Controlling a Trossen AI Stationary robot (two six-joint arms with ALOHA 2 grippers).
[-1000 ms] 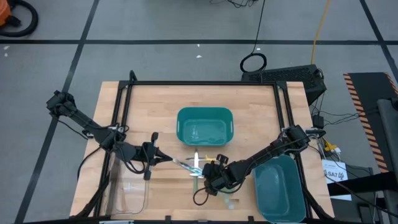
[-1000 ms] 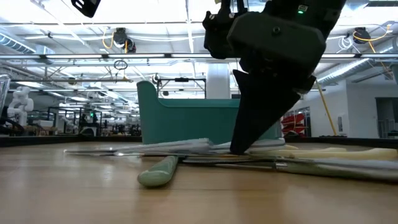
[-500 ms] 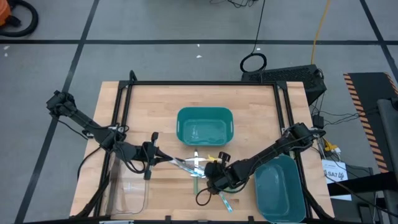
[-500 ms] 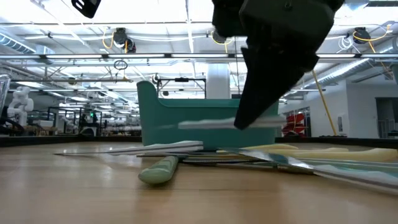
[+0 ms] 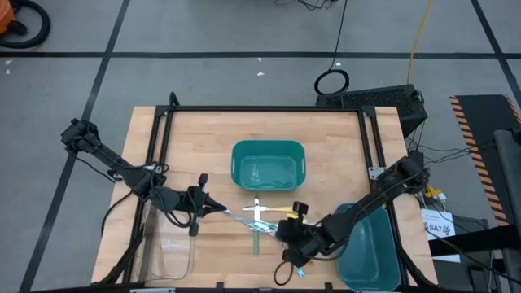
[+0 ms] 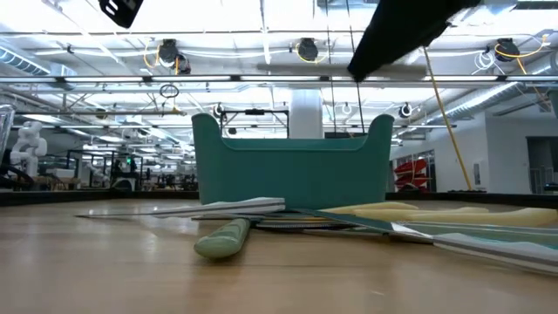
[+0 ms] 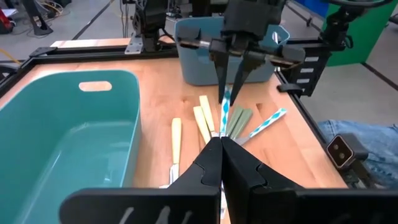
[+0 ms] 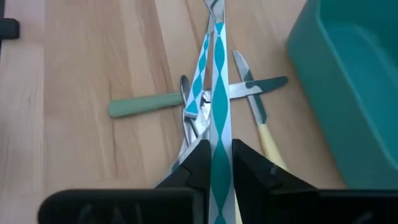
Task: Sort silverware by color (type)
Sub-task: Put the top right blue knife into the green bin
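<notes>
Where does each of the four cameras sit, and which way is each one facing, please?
High view: above the table, straight down; both arms, left gripper, right gripper.
Low view: at tabletop height, level across the cutlery pile at the middle teal bin; one dark arm at top.
Left wrist view: on the left arm, facing the right gripper; its own fingers shut.
Right wrist view: on the right arm, looking down; fingers pinching a teal-and-white patterned piece.
Shared: both wrist views show that piece.
</notes>
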